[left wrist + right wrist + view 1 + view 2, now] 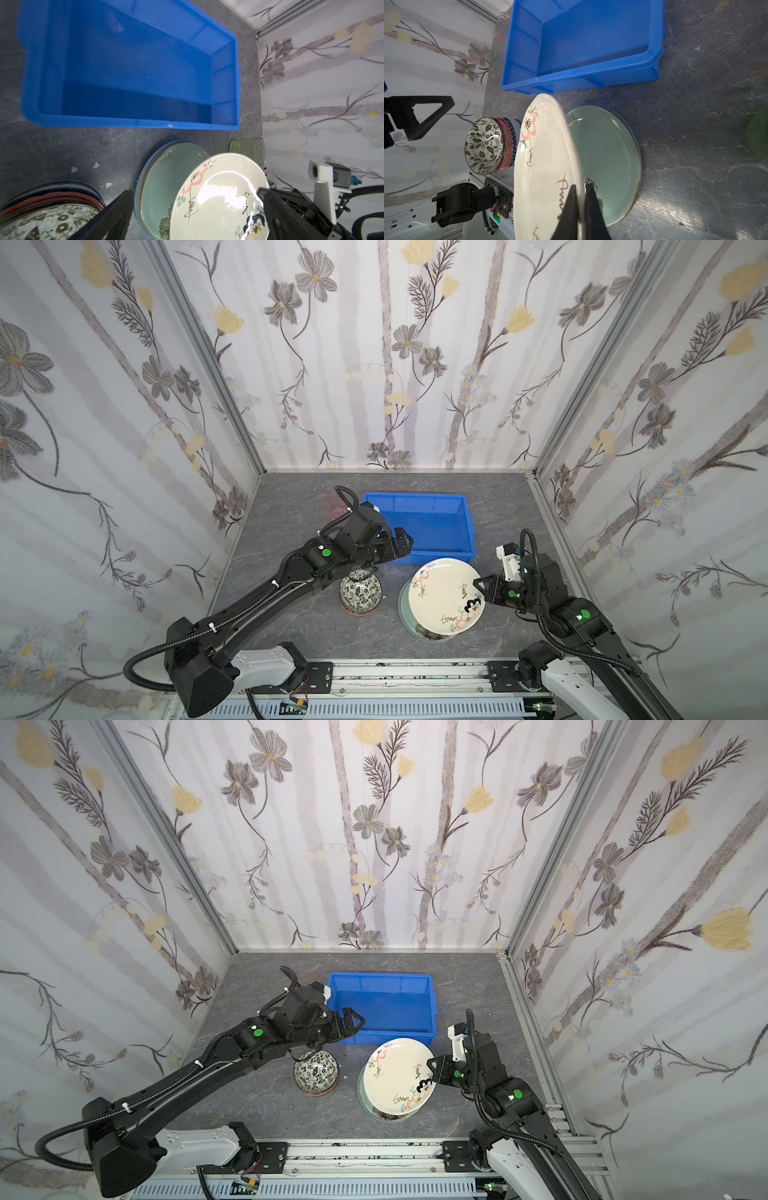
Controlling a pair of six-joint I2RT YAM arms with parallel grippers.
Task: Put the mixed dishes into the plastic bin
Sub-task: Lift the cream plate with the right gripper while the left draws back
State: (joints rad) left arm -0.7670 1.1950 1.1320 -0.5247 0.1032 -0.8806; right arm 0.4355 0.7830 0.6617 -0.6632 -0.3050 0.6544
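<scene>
At near right, the right gripper (478,590) has its fingers clamped on the right rim of the cream plate (440,599), which tilts above the green plate (608,149). The left gripper (405,546), fingers apart, hangs over the near-left corner of the bin (415,498) at far centre, with stacked bowls (360,593) nearer, under its arm.
</scene>
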